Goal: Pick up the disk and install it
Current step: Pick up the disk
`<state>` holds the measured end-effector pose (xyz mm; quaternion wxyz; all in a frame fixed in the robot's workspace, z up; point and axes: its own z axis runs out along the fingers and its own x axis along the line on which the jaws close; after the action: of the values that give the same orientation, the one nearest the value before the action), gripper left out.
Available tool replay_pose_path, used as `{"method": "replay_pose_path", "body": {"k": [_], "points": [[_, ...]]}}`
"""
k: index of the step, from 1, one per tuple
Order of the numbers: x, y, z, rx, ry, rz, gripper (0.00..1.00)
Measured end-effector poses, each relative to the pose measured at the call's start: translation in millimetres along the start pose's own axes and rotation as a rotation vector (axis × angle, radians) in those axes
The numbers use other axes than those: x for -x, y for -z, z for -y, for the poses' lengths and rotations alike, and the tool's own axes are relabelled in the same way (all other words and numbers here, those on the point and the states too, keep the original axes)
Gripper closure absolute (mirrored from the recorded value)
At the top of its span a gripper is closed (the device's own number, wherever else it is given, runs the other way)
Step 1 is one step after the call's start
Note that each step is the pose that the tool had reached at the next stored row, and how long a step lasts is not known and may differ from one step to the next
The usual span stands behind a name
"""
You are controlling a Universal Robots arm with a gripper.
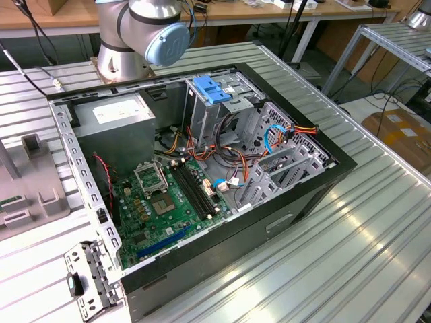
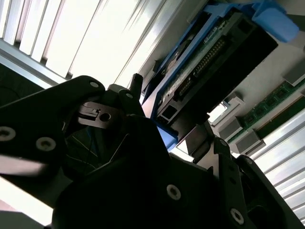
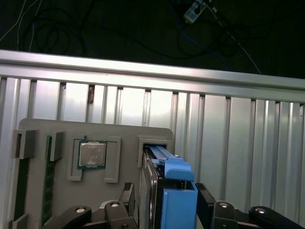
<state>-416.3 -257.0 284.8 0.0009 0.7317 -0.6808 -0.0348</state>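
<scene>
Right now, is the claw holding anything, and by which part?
Cannot tell. The claw straddles the disk, which stands on edge in a slot of the grey holder; contact isn't clear.

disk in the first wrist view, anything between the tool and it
Nothing visible. The flat silver-metal disk with blue plastic rails stands on edge in a slot of the grey plastic holder plate, and the black tool sits astride it with no object between.

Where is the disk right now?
In the first wrist view the disk stands on edge in a slot of the grey holder tray, next to the square chip, right by the gripper.
</scene>
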Motion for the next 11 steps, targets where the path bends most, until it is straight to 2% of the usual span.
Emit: {"method": "replay_pose_path", "body": {"k": [4,7,8,11], "points": [[0.0,-0.1,0.0,0.0,0.0,0.0,0.4],[0.0,-0.2,0.0,0.0,0.0,0.0,0.59],[0.0,-0.2,0.0,0.0,0.0,0.0001,0.62],[0.0,-0.2,0.0,0.0001,0.0,0.0,0.62]]}}
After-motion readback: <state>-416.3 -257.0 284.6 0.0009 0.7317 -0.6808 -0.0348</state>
